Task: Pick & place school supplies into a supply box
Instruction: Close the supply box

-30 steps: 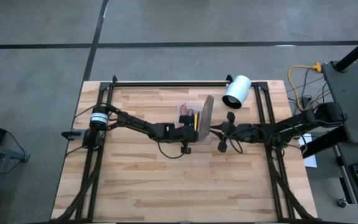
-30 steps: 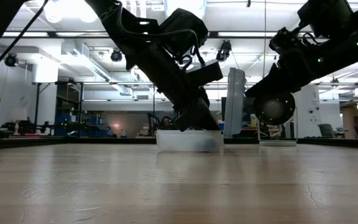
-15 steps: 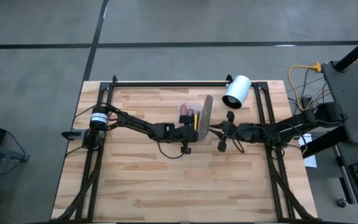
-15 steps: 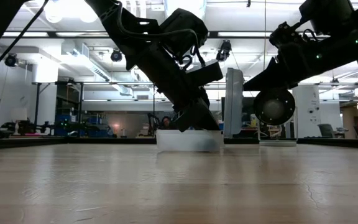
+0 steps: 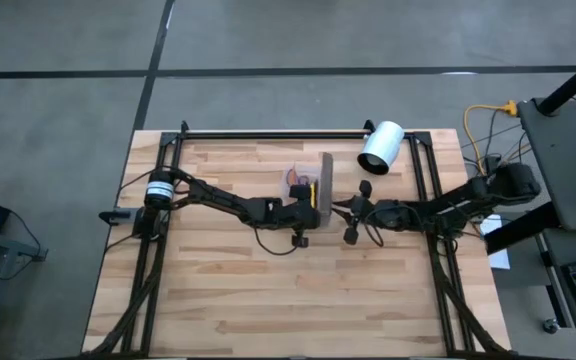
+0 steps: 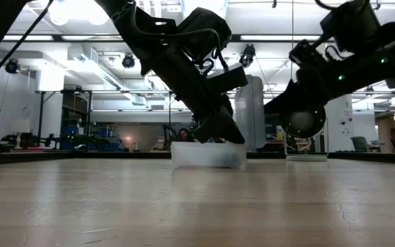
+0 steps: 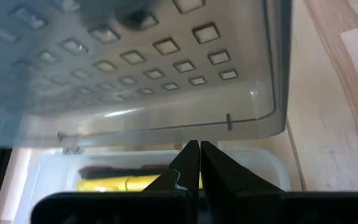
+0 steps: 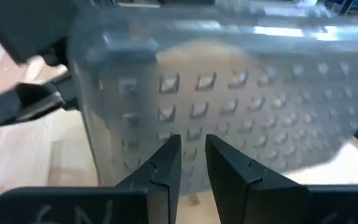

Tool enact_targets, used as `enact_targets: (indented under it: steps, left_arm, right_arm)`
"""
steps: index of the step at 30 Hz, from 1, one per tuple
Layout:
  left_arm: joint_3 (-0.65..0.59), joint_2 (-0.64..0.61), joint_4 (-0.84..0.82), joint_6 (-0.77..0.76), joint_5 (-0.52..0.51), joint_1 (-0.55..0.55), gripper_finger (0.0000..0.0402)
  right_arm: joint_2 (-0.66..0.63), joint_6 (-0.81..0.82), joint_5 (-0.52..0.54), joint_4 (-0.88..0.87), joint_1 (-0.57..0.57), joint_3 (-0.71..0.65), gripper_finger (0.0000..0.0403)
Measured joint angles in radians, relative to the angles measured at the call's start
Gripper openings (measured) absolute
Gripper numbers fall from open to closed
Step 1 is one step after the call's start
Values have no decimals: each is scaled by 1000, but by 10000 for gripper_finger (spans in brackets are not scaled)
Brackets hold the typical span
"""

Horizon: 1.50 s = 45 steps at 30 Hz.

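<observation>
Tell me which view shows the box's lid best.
The right wrist view: the lid fills the frame, its square-patterned face toward the right tool. The left wrist view shows its other face from underneath. The high view shows only its thin edge; the low view shows it standing between the grippers.

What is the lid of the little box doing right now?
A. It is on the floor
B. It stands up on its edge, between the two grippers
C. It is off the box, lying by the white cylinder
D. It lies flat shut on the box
B: in the high view the lid shows edge-on, standing beside the tray of the supply box, with the left gripper on one side and the right gripper on the other.
</observation>
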Motion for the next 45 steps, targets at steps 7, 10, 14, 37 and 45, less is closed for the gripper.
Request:
enact_targets:
  steps: [7,10,14,37,45]
  left_arm:
    - [0,0,-9,2,-8,-1,0]
    - [0,-6,-16,4,-9,-1,0]
    - [0,-25,-22,4,-29,-2,0]
    - [-2,-165,-219,-5,-262,-27,0]
    - [-10,-247,-293,2,-579,-74,0]
  right_arm:
    - [118,-3,1,112,-1,4,68]
    - [131,-4,-1,124,-1,5,68]
    - [122,-4,-7,121,0,5,68]
    - [110,-10,-8,163,0,5,68]
    - [111,-11,-71,204,1,6,68]
